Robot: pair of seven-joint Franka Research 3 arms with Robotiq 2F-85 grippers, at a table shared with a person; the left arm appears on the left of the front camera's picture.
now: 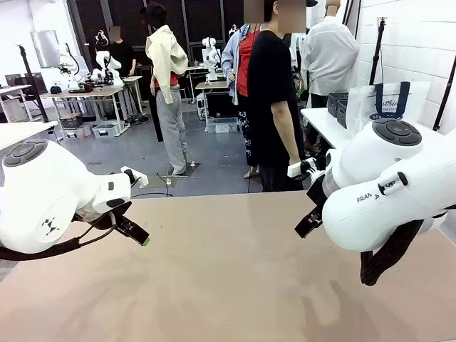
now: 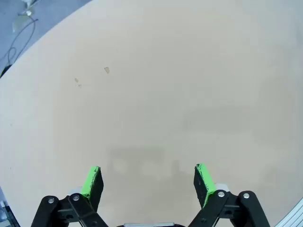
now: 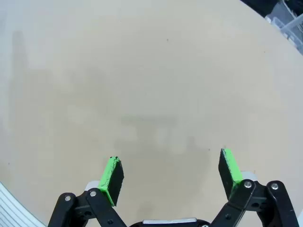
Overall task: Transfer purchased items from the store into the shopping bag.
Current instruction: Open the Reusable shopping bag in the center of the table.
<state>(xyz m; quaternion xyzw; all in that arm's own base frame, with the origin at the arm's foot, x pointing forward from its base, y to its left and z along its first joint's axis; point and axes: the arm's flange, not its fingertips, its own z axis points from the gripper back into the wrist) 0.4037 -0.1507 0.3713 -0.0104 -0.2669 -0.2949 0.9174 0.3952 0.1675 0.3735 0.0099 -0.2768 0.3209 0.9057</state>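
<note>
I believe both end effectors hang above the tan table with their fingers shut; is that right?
Not quite: they are open. The left wrist view shows the left end effector spread wide, the right wrist view the same for the right end effector. Both do hang above the table.

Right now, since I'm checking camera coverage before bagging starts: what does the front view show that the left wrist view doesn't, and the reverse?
Front view: a person in black standing beyond the table's far edge, the right arm, and a frosted shopping bag with navy handles on a white side table behind. Left wrist view: the left gripper close up, its green pads open, plus small marks on the surface. Both: the beige tabletop and the left gripper.
</note>
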